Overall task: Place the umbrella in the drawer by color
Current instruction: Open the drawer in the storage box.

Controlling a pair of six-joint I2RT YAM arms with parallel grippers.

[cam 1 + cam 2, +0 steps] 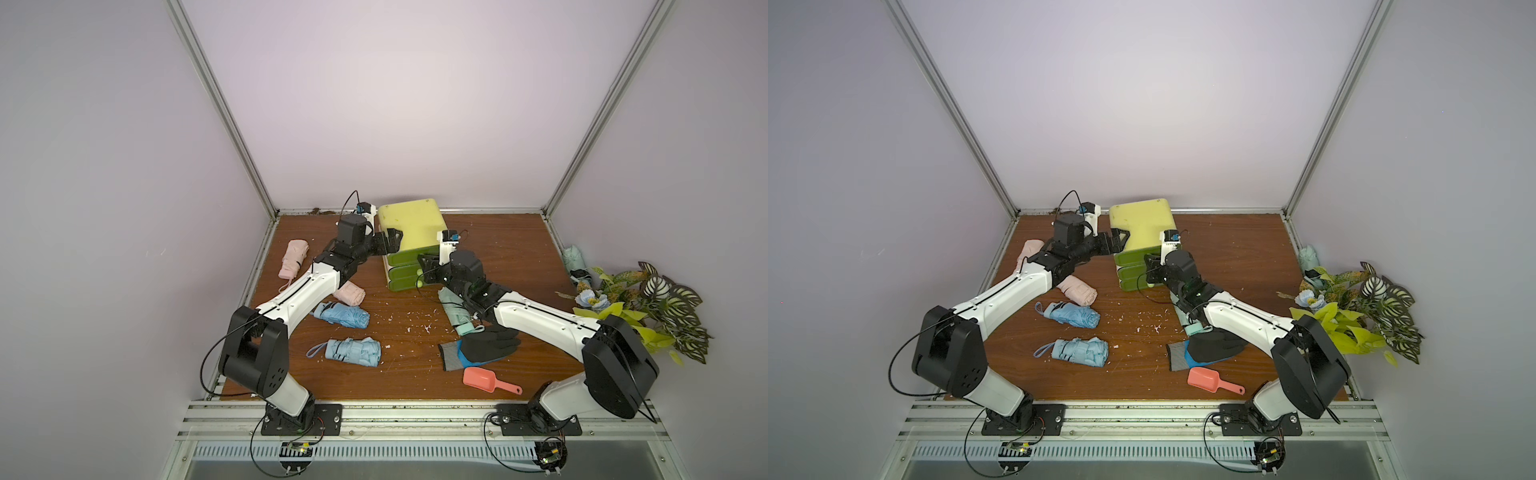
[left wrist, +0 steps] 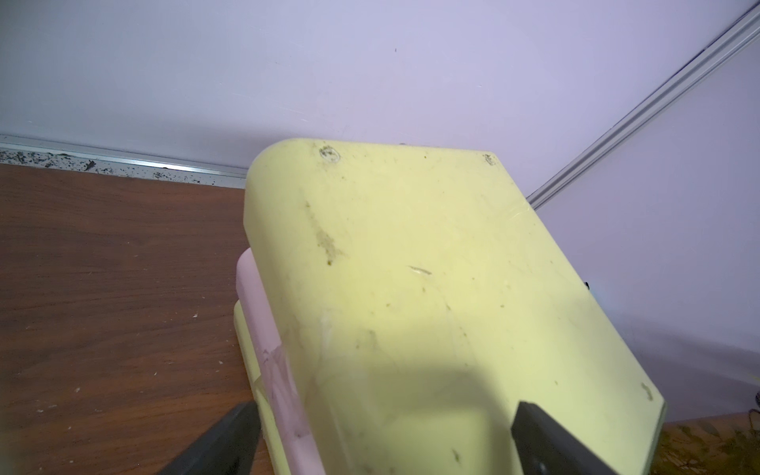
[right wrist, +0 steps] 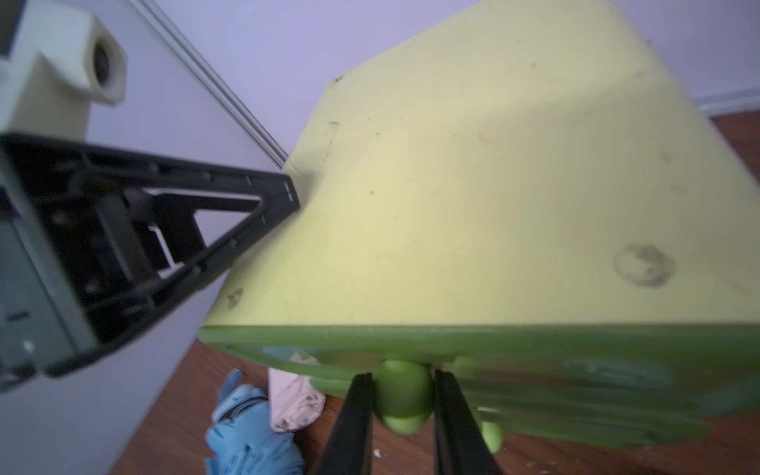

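The drawer unit [image 1: 409,224] [image 1: 1140,226] has a yellow top and green fronts and stands at the back of the table. My right gripper [image 3: 403,390] [image 1: 424,273] is shut on a round green drawer knob [image 3: 402,384] on the upper front. My left gripper [image 2: 386,442] [image 1: 390,245] is open and straddles the unit's top left edge. One of its fingers [image 3: 246,214] rests against the yellow top. Two pink umbrellas [image 1: 293,257] [image 1: 350,294] and two blue umbrellas [image 1: 343,314] [image 1: 355,352] lie folded on the left. A mint umbrella [image 1: 457,318] lies partly under my right arm.
A black glove with a blue and grey cuff [image 1: 484,344] and a coral scoop [image 1: 486,379] lie at the front right. Artificial plants [image 1: 648,307] and another mint umbrella [image 1: 575,259] sit at the right edge. White crumbs [image 1: 417,326] dot the table's middle.
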